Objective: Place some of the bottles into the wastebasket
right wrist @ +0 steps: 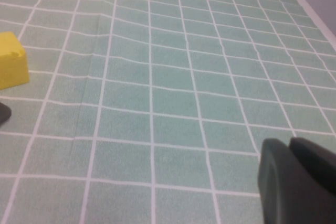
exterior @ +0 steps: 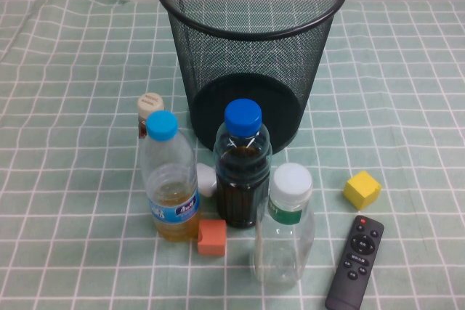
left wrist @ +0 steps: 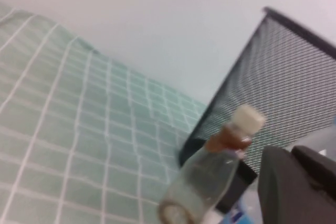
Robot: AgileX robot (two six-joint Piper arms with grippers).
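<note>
The black wire-mesh wastebasket (exterior: 251, 56) stands upright at the back middle of the table. The small brownish bottle with a beige cap (exterior: 150, 107) stands to its left, mostly hidden behind another bottle. The clear bottle with a white cap and green neck label (exterior: 285, 230) stands at the front. Neither gripper shows in the high view. In the left wrist view the left gripper (left wrist: 291, 153) is shut and empty, apart from the beige-capped bottle (left wrist: 231, 135) and the wastebasket (left wrist: 294, 77). The right gripper (right wrist: 289, 142) is shut and empty over bare cloth.
A light-blue-capped bottle of yellowish liquid (exterior: 169, 179) and a dark blue-capped bottle (exterior: 243, 172) stand in front of the wastebasket. An orange cube (exterior: 211, 237), a yellow cube (exterior: 362, 189) and a black remote (exterior: 355, 263) lie nearby. The yellow cube (right wrist: 11, 66) also shows in the right wrist view.
</note>
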